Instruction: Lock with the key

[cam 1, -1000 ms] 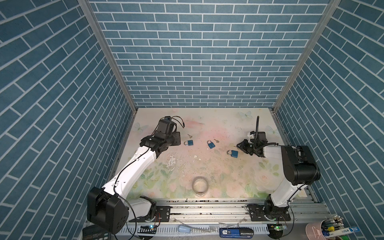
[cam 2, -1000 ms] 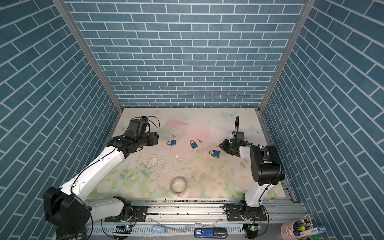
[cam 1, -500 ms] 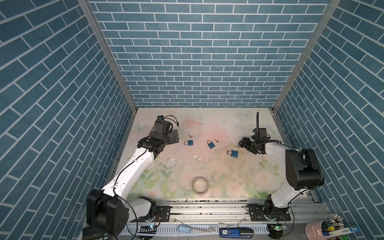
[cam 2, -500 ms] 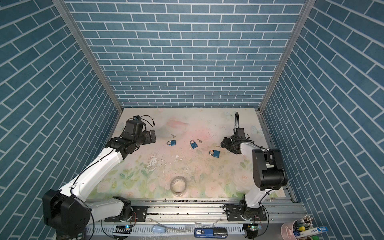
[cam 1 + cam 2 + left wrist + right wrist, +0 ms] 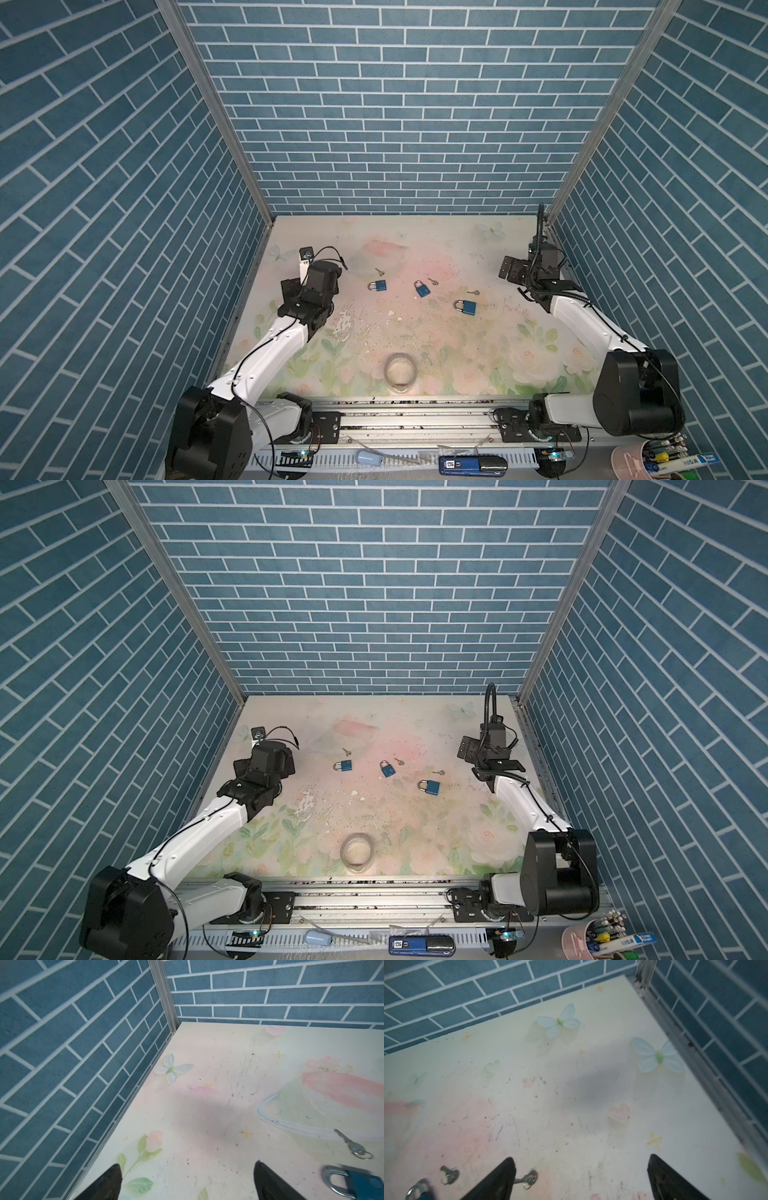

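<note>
You had the left claw (image 5: 187, 1164) and right claw (image 5: 581, 1158) spread and empty, with the keys (image 5: 379, 272) lying loose beside the padlocks (image 5: 378, 285) on the bench (image 5: 415, 241); a clean pick, I judged, needed a flat pinch on one key's bow.

White arms (image 5: 270, 351) with black joints and cables

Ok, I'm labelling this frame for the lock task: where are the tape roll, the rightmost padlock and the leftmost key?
tape roll (image 5: 400, 388), in a top view, near rim.
rightmost padlock (image 5: 470, 308), in a top view, blue body.
leftmost key (image 5: 378, 272), in a top view, its middle.
</note>
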Robot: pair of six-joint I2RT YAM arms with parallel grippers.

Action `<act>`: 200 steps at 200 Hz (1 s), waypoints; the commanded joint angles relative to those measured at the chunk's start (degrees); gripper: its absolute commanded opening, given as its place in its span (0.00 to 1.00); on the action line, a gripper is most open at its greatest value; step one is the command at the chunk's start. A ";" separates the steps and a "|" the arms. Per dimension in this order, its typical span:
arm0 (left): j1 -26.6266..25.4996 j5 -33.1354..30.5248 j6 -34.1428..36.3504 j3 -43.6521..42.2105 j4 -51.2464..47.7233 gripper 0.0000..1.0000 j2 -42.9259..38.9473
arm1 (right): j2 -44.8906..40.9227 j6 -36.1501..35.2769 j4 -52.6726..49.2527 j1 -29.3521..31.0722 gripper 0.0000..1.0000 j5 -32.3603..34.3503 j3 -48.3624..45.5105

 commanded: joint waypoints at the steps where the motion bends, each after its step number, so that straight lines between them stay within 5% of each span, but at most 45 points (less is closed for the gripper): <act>1: 0.32 -2.14 10.62 -8.33 21.20 0.99 -1.15 | 1.01 -11.48 2.16 -0.01 0.99 8.35 -2.79; 26: 0.55 -1.73 19.00 -16.62 37.06 1.00 0.72 | 1.75 -13.42 8.41 -0.33 0.99 8.03 -6.36; 53: 2.38 0.98 18.22 -20.16 45.42 1.00 4.30 | 0.65 -16.39 18.78 -1.05 0.99 9.06 -13.11; 136: 4.98 6.63 21.87 -24.20 66.34 0.99 16.58 | 1.20 -12.85 45.21 -8.34 0.99 -3.84 -27.66; 173: 5.36 9.75 22.92 -27.97 78.40 1.00 21.75 | 12.86 -13.46 72.91 -8.87 0.98 -5.32 -35.16; 200: 6.12 11.97 22.83 -28.22 79.70 1.00 22.81 | 11.57 -14.33 66.90 -9.01 0.99 -8.36 -33.35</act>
